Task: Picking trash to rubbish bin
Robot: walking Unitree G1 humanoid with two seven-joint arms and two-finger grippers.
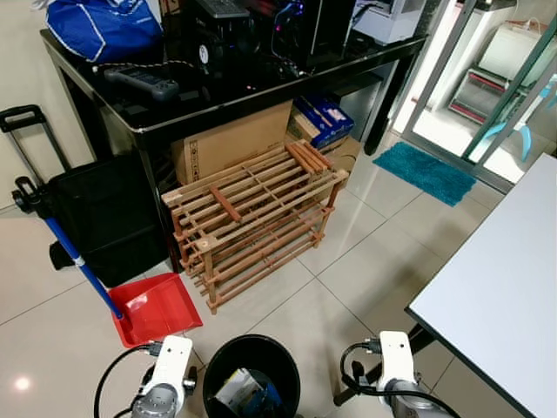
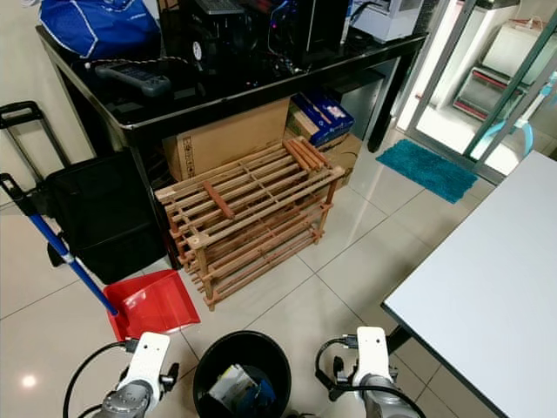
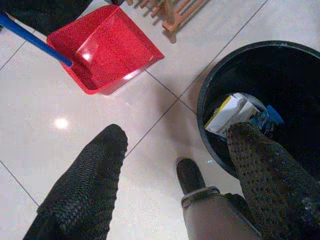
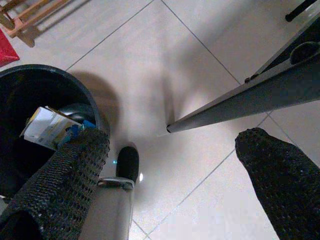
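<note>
Over on the left a red plastic dustpan [image 1: 155, 309] with a blue handle lies on the pale tiled floor [image 1: 348, 261], leaning out from a black wheeled case [image 1: 109, 213]. Close to it the left claw [image 3: 172, 170] hangs low with its two black fingers spread wide and holding nothing, one finger over bare tile, the other over the rim of the round black rubbish bin [image 1: 218, 370]. The bin stands on the floor between the two silver arms, and inside it lies the trash: a crumpled white and yellow packet [image 3: 230, 112] with a bit of blue wrapper [image 3: 267, 116] beside it. Behind the bin a slatted wooden rack [image 1: 252, 218] sits before a glossy black desk [image 1: 261, 87] with a cardboard box [image 1: 231, 139] under it. On the right the right claw [image 4: 172, 155] is likewise spread and empty, just beside the bin, above tile near a grey leg of the white desk [image 1: 505, 270].
</note>
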